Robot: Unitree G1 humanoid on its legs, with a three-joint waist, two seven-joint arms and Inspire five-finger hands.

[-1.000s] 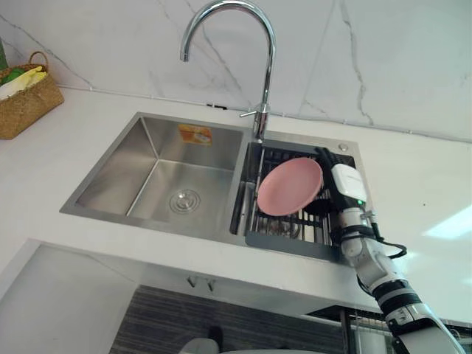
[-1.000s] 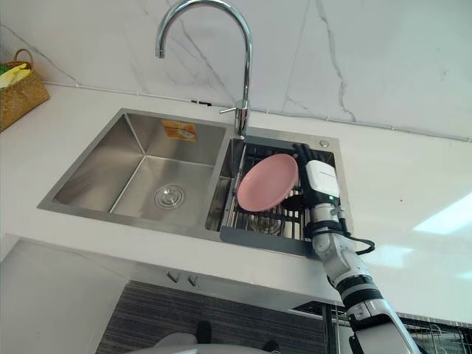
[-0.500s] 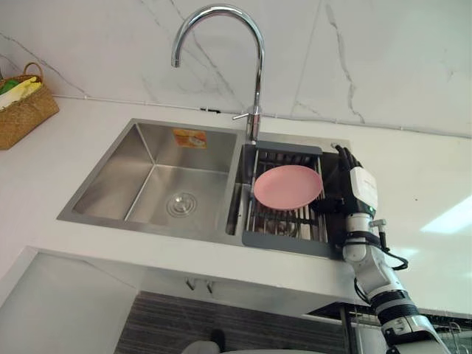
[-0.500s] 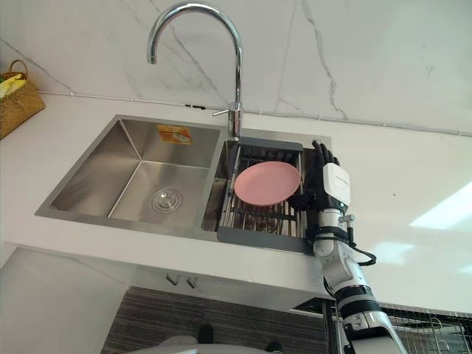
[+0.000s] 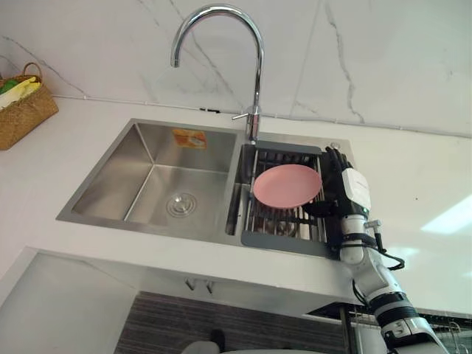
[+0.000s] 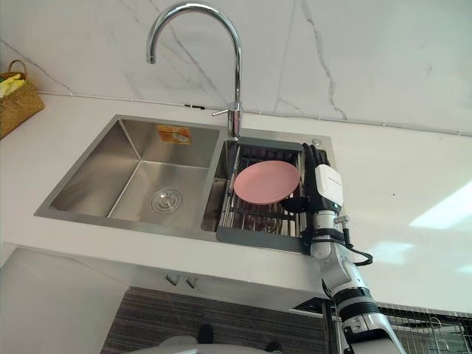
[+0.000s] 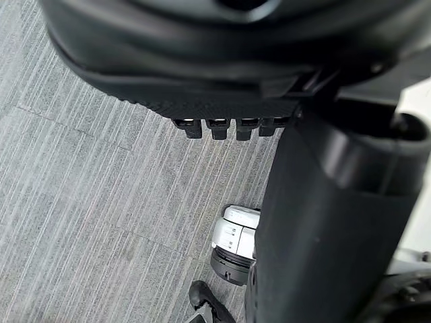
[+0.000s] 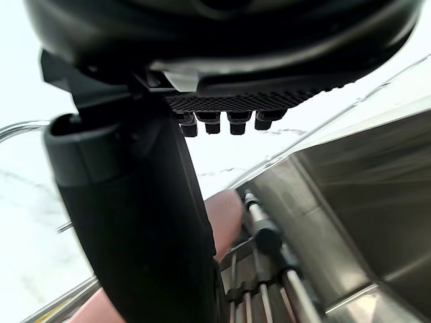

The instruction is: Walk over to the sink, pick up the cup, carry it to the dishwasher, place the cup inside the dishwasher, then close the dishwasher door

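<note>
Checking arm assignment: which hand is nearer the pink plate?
Right. The right hand is at the right edge of the pink plate, over the sink rack; the left hand hangs over the grey floor, away from it.

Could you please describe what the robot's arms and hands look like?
The right arm is silver-grey and jointed, with black bands. The right hand is dark, with a white cover on its back. The left hand is dark too, with a ribbed palm pad.
</note>
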